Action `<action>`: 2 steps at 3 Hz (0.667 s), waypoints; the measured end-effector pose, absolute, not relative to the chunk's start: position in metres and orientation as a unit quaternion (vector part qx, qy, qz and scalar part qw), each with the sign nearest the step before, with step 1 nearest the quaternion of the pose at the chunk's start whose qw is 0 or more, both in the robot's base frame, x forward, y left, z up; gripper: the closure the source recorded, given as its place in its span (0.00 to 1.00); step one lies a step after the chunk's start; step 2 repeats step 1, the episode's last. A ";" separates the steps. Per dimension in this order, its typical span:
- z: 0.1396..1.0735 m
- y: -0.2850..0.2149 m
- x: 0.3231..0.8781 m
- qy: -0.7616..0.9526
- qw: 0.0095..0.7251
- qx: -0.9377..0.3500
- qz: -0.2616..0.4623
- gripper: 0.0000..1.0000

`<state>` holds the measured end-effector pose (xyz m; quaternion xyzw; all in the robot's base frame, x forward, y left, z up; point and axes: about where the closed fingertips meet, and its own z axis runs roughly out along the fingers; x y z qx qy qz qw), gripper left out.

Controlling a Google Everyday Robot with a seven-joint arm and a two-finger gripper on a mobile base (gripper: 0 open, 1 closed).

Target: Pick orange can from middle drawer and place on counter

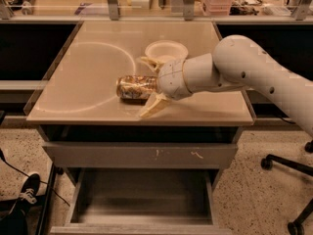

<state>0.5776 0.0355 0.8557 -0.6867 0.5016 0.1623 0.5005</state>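
The orange can [133,87] lies on its side on the beige counter [83,89], near the front and just right of the white arc mark. My gripper [149,85] is at the can's right end, low over the counter. It is open, with one pale finger [148,62] behind the can and the other [152,106] in front of it, both spread clear of its sides. The middle drawer [142,195] stands pulled out below, its dark floor bare.
A white bowl [166,50] sits on the counter just behind my gripper. A shut grey drawer front with white scuff marks [142,155] is above the open drawer. An office chair base [288,165] stands at the right, and a shoe and cable [24,190] at the left.
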 end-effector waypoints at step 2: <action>0.856 0.036 0.578 0.502 0.501 -0.687 0.162 0.00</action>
